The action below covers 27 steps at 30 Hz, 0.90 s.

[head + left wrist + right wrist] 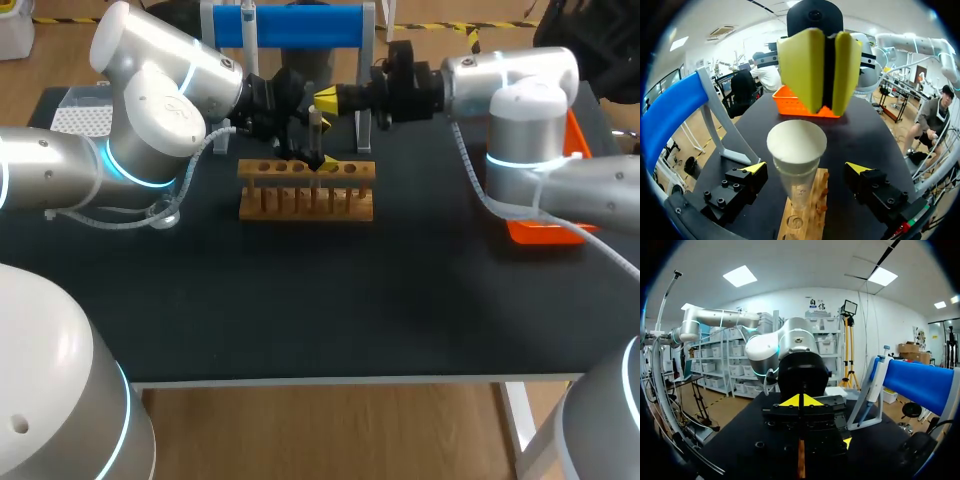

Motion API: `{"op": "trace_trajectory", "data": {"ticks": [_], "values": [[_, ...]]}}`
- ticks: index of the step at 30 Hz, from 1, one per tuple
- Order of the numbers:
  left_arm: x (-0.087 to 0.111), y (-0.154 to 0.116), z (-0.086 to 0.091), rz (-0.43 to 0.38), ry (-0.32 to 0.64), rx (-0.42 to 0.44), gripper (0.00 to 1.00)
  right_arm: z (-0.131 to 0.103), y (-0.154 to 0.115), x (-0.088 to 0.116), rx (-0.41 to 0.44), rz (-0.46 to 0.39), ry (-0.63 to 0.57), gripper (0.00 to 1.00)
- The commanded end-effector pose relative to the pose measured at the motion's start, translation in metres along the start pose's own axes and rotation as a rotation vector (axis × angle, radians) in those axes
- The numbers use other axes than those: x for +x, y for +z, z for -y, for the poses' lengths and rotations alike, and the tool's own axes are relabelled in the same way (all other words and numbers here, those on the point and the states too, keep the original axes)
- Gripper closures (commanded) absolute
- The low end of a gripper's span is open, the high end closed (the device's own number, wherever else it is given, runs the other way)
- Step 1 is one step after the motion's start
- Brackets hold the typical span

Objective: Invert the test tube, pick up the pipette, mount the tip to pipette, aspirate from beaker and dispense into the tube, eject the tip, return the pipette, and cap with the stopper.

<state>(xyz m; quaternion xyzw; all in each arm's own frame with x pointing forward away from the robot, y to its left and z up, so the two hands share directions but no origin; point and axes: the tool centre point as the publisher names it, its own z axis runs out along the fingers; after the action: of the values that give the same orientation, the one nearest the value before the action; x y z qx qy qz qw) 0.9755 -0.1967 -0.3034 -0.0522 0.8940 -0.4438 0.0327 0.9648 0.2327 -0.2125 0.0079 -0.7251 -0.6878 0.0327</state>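
My left gripper (pixel 807 169) has its 2 fingers apart, one on each side of the test tube (pixel 799 186), neither touching it. My right gripper (pixel 821 75) hangs just above, pads pressed together with nothing visible between them.

Capping looks like the step in hand. Any push on the stopper (pixel 796 145) should run straight down the tube's axis, with my left fingers flanking it against a tilt.

The tube is clear glass, upright in a hole of the wooden rack (pixel 790 222). The cream stopper, wider on top, sits in its mouth
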Motion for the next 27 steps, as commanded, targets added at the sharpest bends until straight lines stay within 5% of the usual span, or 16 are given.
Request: {"op": "trace_trajectory", "data": {"ticks": [1,27], "values": [[0.0,0.0,-0.001,0.0,0.0,0.003,0.0,0.002,0.002,-0.002,0.002,-0.01,0.002,1.0],[0.0,0.0,-0.001,0.0,0.0,0.003,0.0,0.017,0.009,-0.01,0.003,-0.022,0.051,1.0]]}}
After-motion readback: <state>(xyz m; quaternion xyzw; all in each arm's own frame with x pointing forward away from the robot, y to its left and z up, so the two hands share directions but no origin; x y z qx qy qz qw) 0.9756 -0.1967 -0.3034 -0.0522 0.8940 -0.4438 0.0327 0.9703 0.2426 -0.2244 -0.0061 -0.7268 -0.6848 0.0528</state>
